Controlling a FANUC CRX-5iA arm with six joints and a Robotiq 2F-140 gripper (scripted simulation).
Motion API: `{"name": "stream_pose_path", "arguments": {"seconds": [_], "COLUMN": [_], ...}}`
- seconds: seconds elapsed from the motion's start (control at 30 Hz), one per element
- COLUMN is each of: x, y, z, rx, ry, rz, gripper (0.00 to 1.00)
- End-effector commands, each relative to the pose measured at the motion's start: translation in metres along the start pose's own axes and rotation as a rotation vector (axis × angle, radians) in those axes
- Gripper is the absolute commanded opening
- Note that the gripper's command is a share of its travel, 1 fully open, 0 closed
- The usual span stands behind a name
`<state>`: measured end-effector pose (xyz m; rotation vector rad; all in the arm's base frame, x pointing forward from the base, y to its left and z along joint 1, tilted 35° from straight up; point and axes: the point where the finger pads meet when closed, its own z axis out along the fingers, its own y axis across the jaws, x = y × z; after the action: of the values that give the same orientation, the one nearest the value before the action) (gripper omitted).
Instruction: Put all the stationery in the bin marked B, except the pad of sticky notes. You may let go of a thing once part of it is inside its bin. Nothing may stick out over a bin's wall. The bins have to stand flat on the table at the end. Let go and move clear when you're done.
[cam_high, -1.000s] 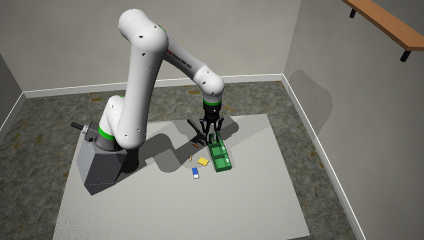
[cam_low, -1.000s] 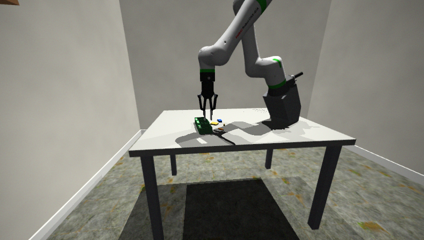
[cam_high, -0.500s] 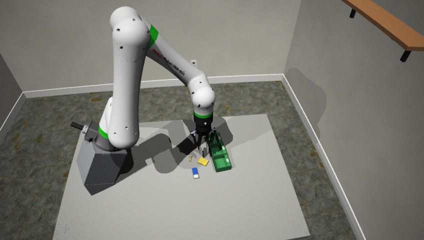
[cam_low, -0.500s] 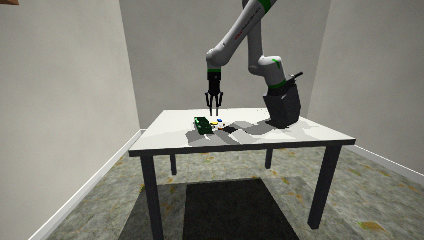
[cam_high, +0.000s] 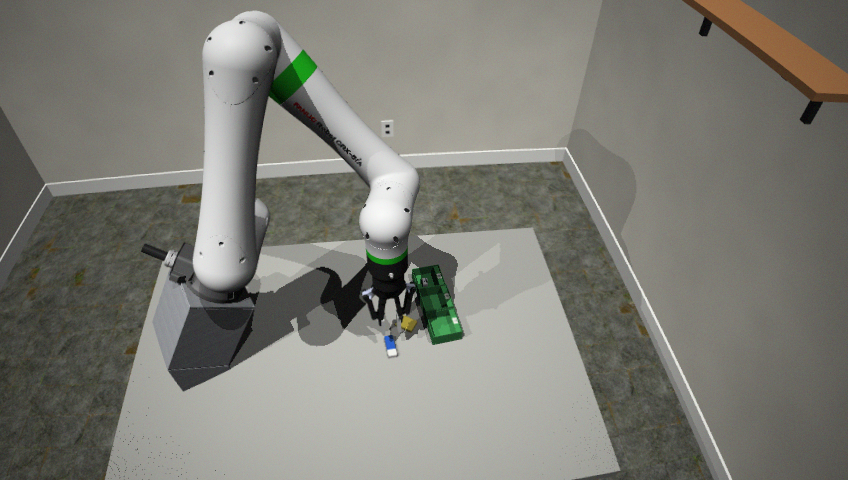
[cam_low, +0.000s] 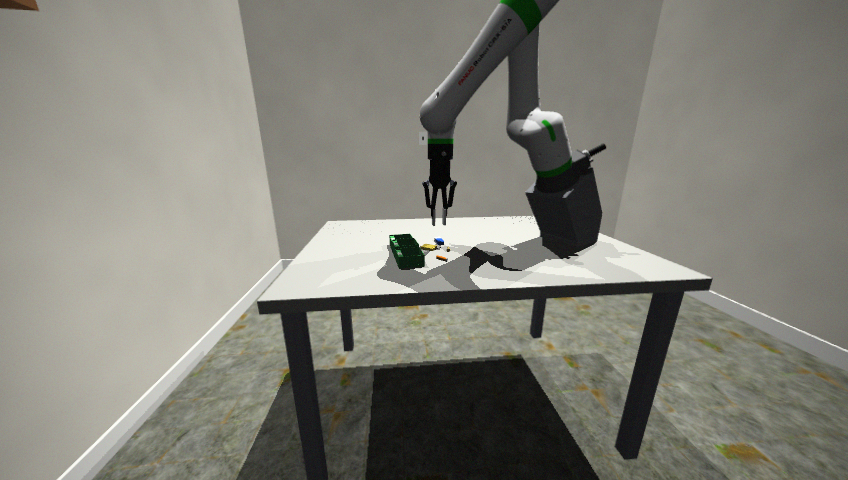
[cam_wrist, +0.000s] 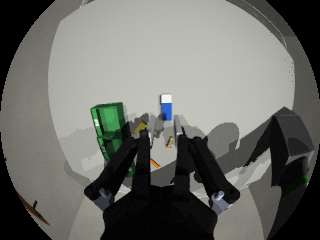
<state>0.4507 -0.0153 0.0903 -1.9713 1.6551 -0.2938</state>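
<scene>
My gripper (cam_high: 389, 321) (cam_low: 438, 223) (cam_wrist: 164, 121) hangs above the table with its fingers a narrow gap apart and nothing between them. It is over the loose items beside the green bins (cam_high: 439, 303) (cam_low: 406, 250) (cam_wrist: 108, 127), which stand end to end; I cannot read their marks. A blue and white eraser (cam_high: 390, 346) (cam_low: 439, 240) (cam_wrist: 166, 107) lies just beyond the fingertips. A yellow pad of sticky notes (cam_high: 408, 322) (cam_low: 427, 246) lies next to the bins. A small orange stick (cam_low: 441, 257) (cam_wrist: 154, 162) lies under the gripper. A tiny brass piece (cam_low: 447, 249) lies near it.
The robot's grey base block (cam_high: 199, 333) (cam_low: 565, 214) stands at one side of the white table (cam_high: 357, 416) (cam_low: 535, 279). The bins look empty. Walls stand close on two sides, with a wooden shelf (cam_high: 773, 47) high up.
</scene>
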Motion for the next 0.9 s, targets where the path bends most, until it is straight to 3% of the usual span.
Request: {"name": "stream_pose_path", "arguments": {"seconds": [0.0,0.87], "x": [0.0193,0.0099], "y": [0.0109,0.0047], "z": [-0.0001,-0.0004], "rx": [0.0,0.0], "ry": [-0.029,-0.029], "rz": [-0.006,-0.006], "gripper": [0.23,0.23]}}
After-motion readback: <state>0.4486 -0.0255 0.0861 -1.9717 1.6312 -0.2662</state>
